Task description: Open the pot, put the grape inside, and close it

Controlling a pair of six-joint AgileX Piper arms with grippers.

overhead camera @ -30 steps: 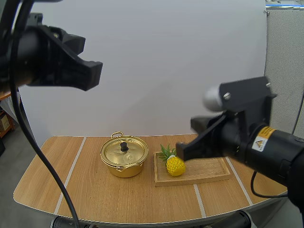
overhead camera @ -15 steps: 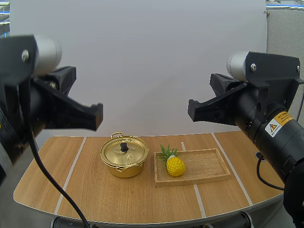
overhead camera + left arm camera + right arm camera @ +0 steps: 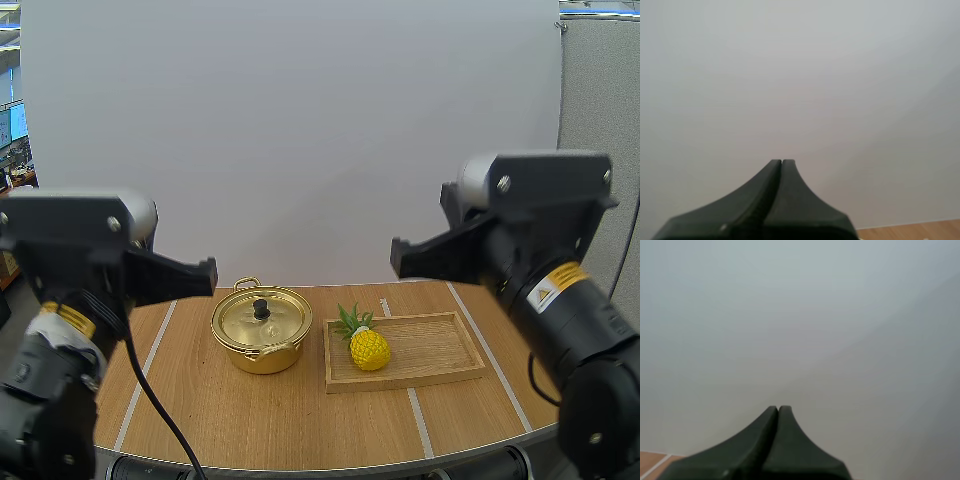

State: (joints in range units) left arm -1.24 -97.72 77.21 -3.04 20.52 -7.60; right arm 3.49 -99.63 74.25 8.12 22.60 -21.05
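On the tabletop (image 3: pixel 250 410), a gold pot (image 3: pixel 262 332) is shown with its lid (image 3: pixel 245 322) seated and a black knob (image 3: pixel 261 308) at the lid's middle; just beside it to the right a wooden tray (image 3: pixel 440 350) is laid with its long side across the view. No grape is to be seen: the fruit that is shown is a yellow pineapple (image 3: pixel 368 348), placed at the tray's left end, the end nearer the pot, with its green leaves turned toward the tray's back-left corner. The left arm (image 3: pixel 80 260) is seen at the left of the pot and the right arm (image 3: pixel 530 250) above the tray's right end, both raised and well apart from pot, tray and fruit. The jaws of the left gripper (image 3: pixel 782 161) are pressed together into one dark wedge with nothing between them, and the jaws of the right gripper (image 3: pixel 778 407) are pressed together likewise; each wedge is pointed at the white backdrop (image 3: pixel 300 140), and a thin strip of wood is seen beyond each. The tabletop is of light wood, crossed from back to front by pale stripes (image 3: pixel 148 365), and is rounded along its front edge and at its corners. The pot and the tray are set toward the back and middle, so that a broad band of wood is seen between them and the front edge, and a further stretch to the left of the pot. A grey partition (image 3: pixel 600 150) is seen beside the backdrop's right edge.
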